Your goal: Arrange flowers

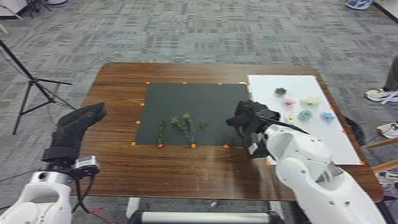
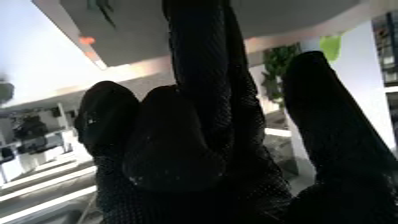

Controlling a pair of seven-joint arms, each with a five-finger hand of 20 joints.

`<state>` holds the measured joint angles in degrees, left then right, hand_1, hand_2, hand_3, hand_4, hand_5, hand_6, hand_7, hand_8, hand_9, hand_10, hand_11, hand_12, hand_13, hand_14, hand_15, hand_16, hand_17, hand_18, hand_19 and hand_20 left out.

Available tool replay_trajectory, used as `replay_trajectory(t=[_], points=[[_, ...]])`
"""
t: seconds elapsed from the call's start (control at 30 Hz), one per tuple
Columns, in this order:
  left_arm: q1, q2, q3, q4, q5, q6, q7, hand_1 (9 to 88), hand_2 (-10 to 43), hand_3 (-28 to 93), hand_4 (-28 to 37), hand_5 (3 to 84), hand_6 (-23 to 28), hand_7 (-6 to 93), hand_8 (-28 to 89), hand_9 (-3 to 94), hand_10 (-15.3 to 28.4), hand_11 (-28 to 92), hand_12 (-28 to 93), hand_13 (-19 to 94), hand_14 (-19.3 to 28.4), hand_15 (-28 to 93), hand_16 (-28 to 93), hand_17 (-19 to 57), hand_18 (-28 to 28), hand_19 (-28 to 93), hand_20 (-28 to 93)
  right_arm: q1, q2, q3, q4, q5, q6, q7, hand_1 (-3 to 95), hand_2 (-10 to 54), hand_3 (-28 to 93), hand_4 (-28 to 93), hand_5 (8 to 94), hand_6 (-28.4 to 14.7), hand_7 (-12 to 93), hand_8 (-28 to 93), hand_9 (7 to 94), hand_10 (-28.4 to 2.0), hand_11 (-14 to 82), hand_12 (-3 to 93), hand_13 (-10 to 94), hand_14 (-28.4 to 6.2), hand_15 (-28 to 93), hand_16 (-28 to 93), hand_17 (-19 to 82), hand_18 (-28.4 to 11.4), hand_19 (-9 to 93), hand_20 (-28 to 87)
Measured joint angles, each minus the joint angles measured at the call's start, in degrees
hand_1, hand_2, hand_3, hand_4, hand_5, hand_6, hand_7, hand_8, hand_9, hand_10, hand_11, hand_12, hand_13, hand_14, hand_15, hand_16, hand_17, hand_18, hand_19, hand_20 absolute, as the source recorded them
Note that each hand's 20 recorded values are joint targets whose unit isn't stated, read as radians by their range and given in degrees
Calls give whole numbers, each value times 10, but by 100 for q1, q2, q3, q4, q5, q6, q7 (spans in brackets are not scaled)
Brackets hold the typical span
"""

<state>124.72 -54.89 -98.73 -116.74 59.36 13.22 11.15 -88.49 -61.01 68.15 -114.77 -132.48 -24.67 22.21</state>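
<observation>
Head view: the left hand [image 1: 82, 116] is positioned at the left edge of the surface [image 1: 115, 170], fingers straight and together. The right hand [image 1: 252, 116] is located where the dark mat [image 1: 191, 95] meets the white board [image 1: 315, 145]. Green sprigs [image 1: 187, 127] lie side by side on the near part of the mat. The flower heads lie separately on the board: pink flower [image 1: 289, 102], pale yellow flower [image 1: 309, 101], teal flower [image 1: 305, 115], blue flower [image 1: 327, 116]. A dark green piece [image 1: 281, 92] lies beyond them.

Right wrist view: the longer fingers [image 2: 200, 55] extend straight; the thumb [image 2: 311, 75] stands apart. Green foliage [image 2: 281, 57] is visible between them; contact cannot be determined.
</observation>
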Motion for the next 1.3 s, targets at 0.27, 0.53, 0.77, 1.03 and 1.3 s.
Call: replay_trajectory(t=[0.27,0.53,0.77,1.03,1.3], points=[[10,-5,-1,-9,0,-1,1,251,-60,699,-205,465,26,163,-81,455,127,185,106,330,166,133,9,-17,107,5,122,-227,83,208,-158,140,-334,-4,176,80,691,-53,693,-41,368,-50,846,-143,141,168,935,-13,719,301,591,-212,932,420],[-3,-7,7,-6,0,-22,-3,250,-60,699,-203,465,26,163,-81,456,127,185,106,330,165,133,9,-17,106,4,122,-320,61,254,-79,189,-316,-87,172,82,685,-57,681,-42,350,-58,797,-147,109,146,933,-15,717,305,583,-219,932,420],[-10,-10,14,-5,0,-50,-11,250,-60,700,-204,465,26,163,-81,456,127,185,106,330,166,133,8,-17,107,4,122,-282,-132,255,176,199,-407,-239,174,83,682,-64,664,-45,342,-60,743,-153,96,136,918,-24,720,309,558,-230,932,416],[-35,-10,30,0,0,-76,-21,250,-60,699,-205,465,26,165,-81,457,128,186,106,330,166,133,9,-17,107,4,122,-76,-342,217,364,377,-561,-439,172,84,673,-72,643,-50,335,-61,689,-164,88,123,888,-42,734,310,521,-246,932,400],[-107,-8,93,28,0,-111,-44,250,-60,700,-206,465,26,165,-81,456,128,185,106,330,166,134,9,-17,107,5,122,145,-483,-30,491,391,-507,-550,171,83,672,-77,642,-49,333,-60,687,-164,90,122,885,-43,739,304,518,-245,932,395]])
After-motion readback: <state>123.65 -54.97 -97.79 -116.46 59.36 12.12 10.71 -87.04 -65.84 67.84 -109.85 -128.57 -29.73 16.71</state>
